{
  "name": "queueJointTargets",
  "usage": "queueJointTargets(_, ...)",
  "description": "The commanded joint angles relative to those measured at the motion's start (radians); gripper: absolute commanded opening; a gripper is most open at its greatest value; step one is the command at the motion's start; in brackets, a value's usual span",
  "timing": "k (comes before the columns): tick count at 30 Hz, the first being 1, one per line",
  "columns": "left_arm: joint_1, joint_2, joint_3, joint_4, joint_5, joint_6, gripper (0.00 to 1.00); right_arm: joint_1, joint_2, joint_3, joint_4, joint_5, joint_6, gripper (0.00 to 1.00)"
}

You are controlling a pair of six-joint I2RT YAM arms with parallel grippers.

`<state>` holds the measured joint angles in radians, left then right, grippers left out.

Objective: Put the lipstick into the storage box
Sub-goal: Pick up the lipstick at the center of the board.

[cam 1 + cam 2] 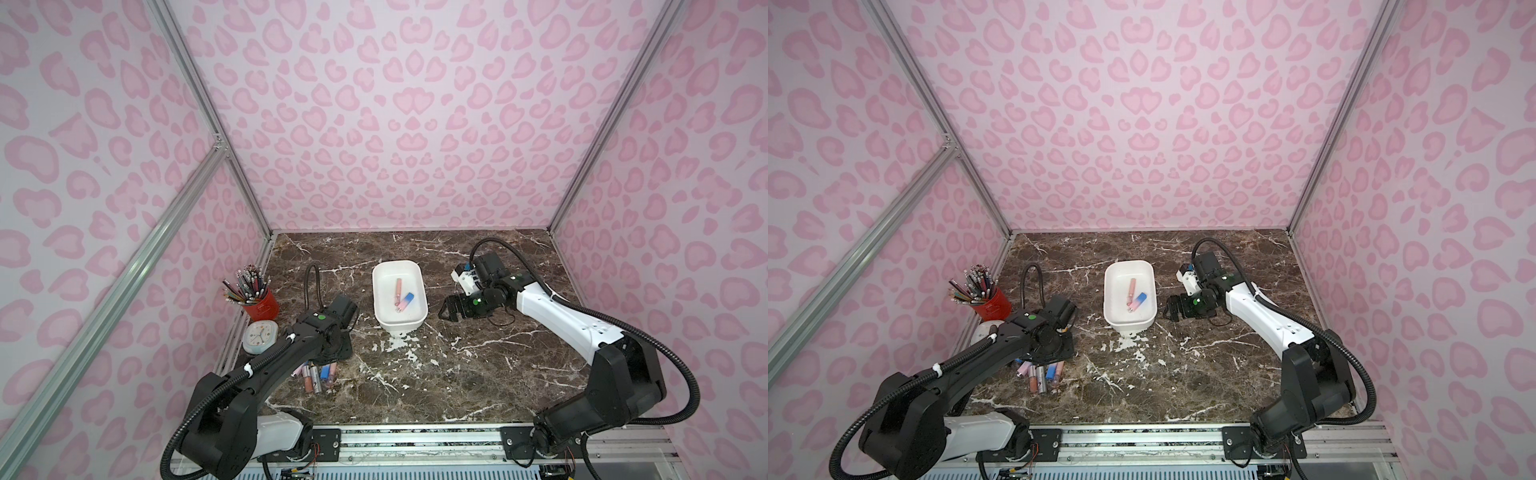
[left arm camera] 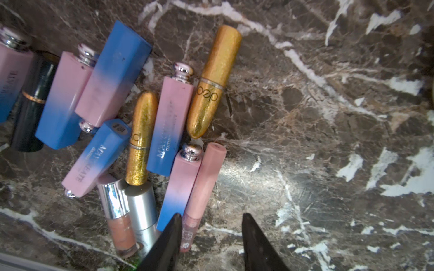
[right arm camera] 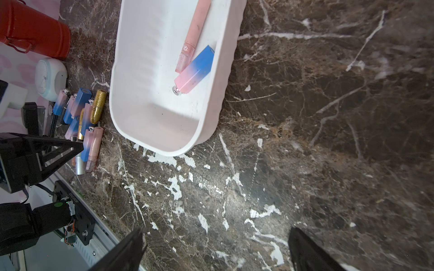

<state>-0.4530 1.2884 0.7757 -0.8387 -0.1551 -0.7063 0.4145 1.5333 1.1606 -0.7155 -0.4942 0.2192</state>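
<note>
The white storage box stands mid-table. In it lie a pink gloss tube and a pink-and-blue lipstick. A pile of lipsticks lies at the front left: pink-and-blue, gold and silver ones. My left gripper hangs open over the pile's edge. The end of a pink gloss tube sits inside the gap against one finger, with wide room to the other. My right gripper is open over bare marble, just right of the box.
A red cup of pencils and a small round clock stand by the left wall, behind the pile. A metal rail runs along the table's front edge. Pink patterned walls enclose the marble table on three sides.
</note>
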Motion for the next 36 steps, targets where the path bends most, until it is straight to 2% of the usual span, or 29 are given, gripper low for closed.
queueJointTargets(1,0.000,-0.006,-0.024,0.028,0.021,-0.027,0.45,0.003,-0.010,-0.010,0.017,0.001,0.012,0.99)
queueJointTargets(25,0.000,0.076,-0.093,0.122,0.064,-0.010,0.43,0.004,-0.042,-0.029,0.004,0.009,0.028,0.99)
queueJointTargets(29,-0.002,0.091,-0.096,0.137,0.073,-0.015,0.38,0.003,-0.032,-0.020,-0.001,0.006,0.022,0.99)
queueJointTargets(36,-0.005,0.128,-0.069,0.139,0.072,-0.007,0.15,0.001,-0.022,-0.006,-0.009,0.010,0.011,0.99)
